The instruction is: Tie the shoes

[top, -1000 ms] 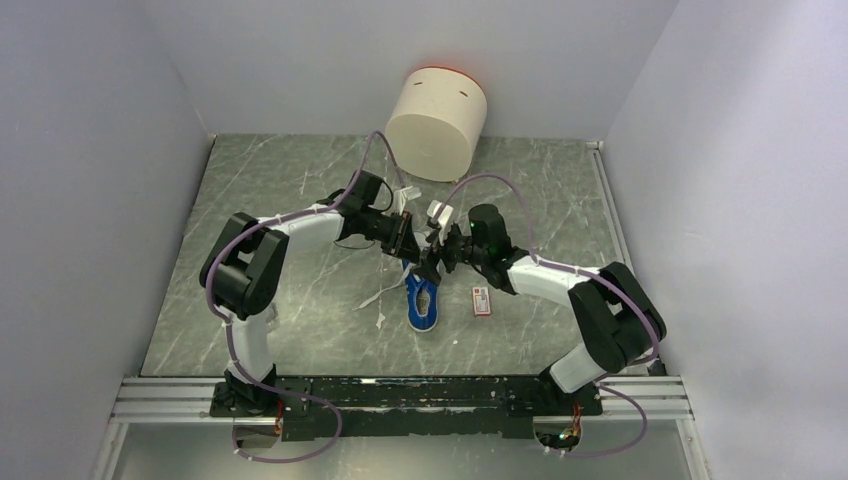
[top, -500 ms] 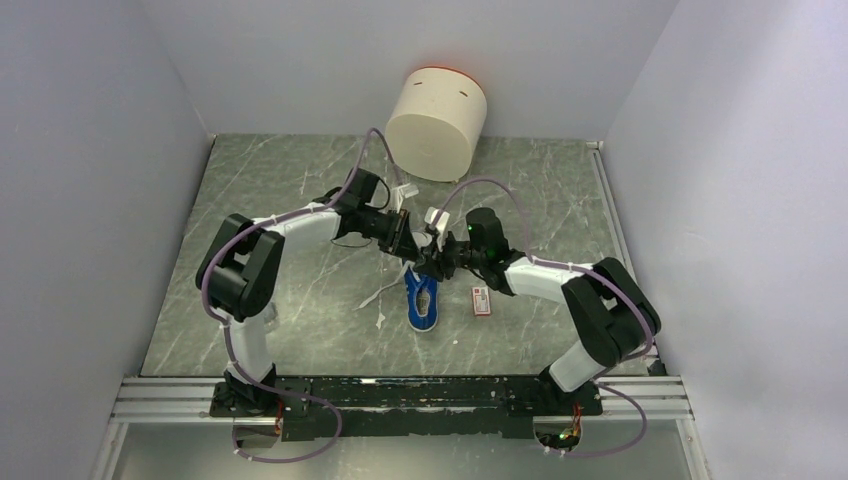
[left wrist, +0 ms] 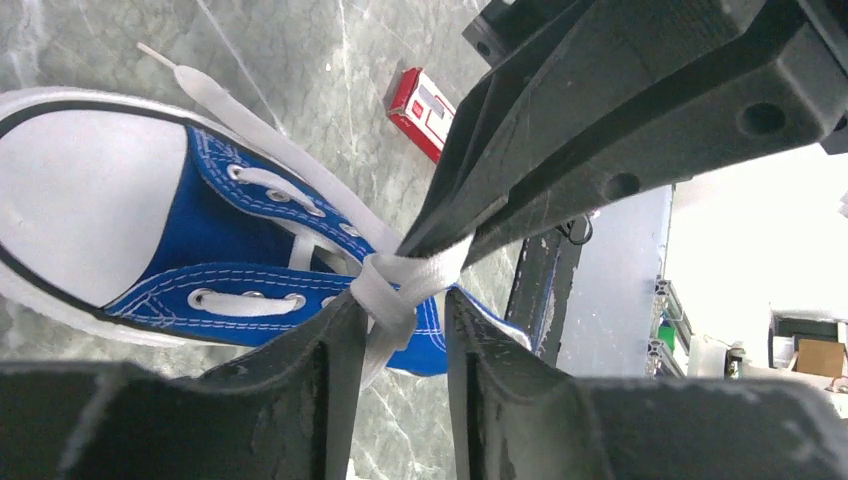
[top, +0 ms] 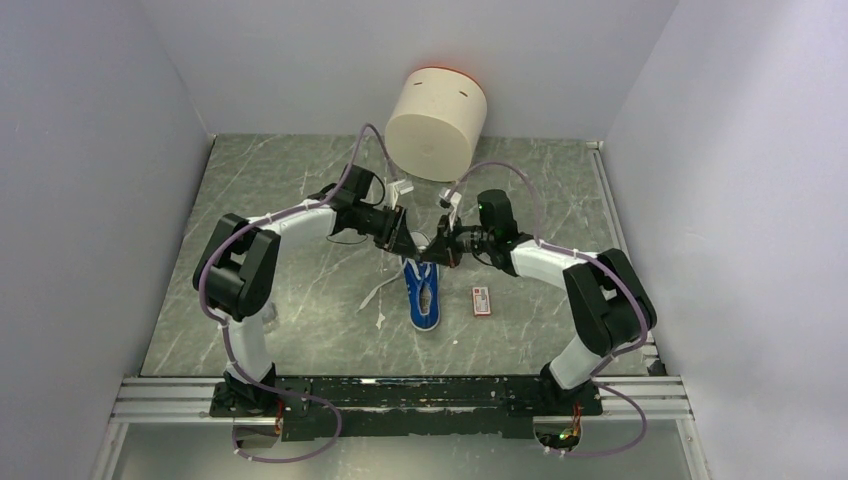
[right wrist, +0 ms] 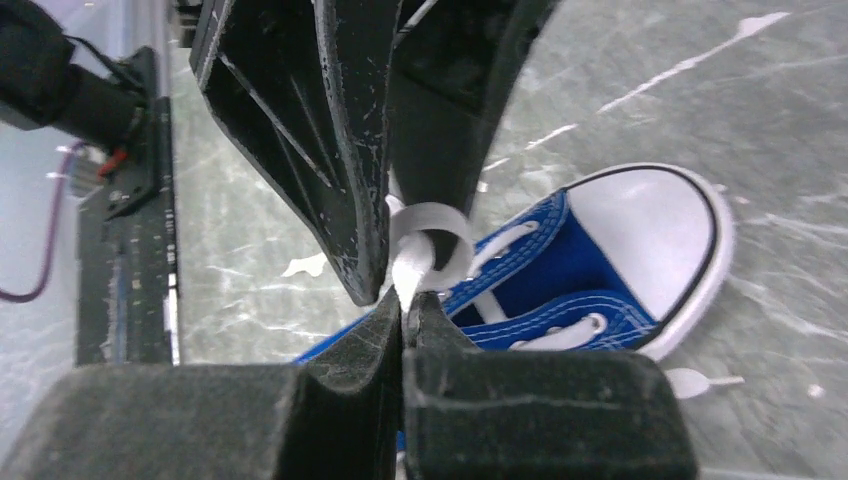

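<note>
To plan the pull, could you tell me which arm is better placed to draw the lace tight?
Probably right: the right gripper is shut on the lace, while the left gripper stands open around the knot.

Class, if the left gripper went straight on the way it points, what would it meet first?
The knotted white flat lace of the small blue canvas sneaker, just ahead of the left gripper; then probably the right gripper.

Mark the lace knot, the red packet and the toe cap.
lace knot [left wrist: 392, 285], left wrist view, on the white wrap.
red packet [left wrist: 420, 108], left wrist view, its top face.
toe cap [right wrist: 655, 232], right wrist view, middle of white rubber.
</note>
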### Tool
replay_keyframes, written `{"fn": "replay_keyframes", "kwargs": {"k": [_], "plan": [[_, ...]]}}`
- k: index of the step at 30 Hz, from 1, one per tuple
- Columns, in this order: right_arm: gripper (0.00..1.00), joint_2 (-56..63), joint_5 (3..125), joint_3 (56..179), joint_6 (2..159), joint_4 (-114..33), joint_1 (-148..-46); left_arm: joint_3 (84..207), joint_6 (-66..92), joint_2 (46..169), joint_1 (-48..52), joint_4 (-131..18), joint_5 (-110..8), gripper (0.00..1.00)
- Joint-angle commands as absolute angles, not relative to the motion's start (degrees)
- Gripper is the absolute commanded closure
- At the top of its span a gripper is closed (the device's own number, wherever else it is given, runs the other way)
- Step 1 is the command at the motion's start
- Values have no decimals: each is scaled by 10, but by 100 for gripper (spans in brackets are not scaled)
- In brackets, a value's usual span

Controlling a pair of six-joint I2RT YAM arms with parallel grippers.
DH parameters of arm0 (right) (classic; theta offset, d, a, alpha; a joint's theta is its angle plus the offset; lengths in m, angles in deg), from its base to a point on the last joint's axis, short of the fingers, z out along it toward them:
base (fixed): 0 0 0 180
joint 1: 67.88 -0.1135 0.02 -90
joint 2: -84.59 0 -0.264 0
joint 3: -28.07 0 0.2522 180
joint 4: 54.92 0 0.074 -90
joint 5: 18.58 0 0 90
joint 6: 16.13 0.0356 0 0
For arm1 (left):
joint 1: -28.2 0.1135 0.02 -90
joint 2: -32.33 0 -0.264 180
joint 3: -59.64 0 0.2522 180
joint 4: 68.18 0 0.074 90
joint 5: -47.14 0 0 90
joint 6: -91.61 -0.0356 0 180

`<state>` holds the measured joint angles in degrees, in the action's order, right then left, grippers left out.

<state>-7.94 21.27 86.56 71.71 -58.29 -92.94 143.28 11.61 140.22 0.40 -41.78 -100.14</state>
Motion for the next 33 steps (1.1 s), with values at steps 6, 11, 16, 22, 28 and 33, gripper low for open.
{"fn": "replay_keyframes", "kwargs": {"k": [6, 11, 16, 22, 28, 33], "plan": [[100, -108, 107, 890, 775, -571, -927, 1404, 171, 1405, 5, -539, -1052, 40], [100, -113, 105, 897, 772, -563, -927, 1395, 191, 1416, 5, -579, -1072, 45], [100, -105, 128, 899, 766, -547, -927, 1403, 172, 1431, 6, -546, -1077, 86], [58, -31, 417, 904, 713, -416, -936, 1412, 180, 1437, 14, -497, -1062, 95], [39, 35, 469, 885, 694, -362, -975, 1395, 195, 1421, 21, -501, -1074, 95], [48, 92, 466, 820, 691, -467, -1034, 1396, 192, 1424, 24, -493, -1081, 95]]}}
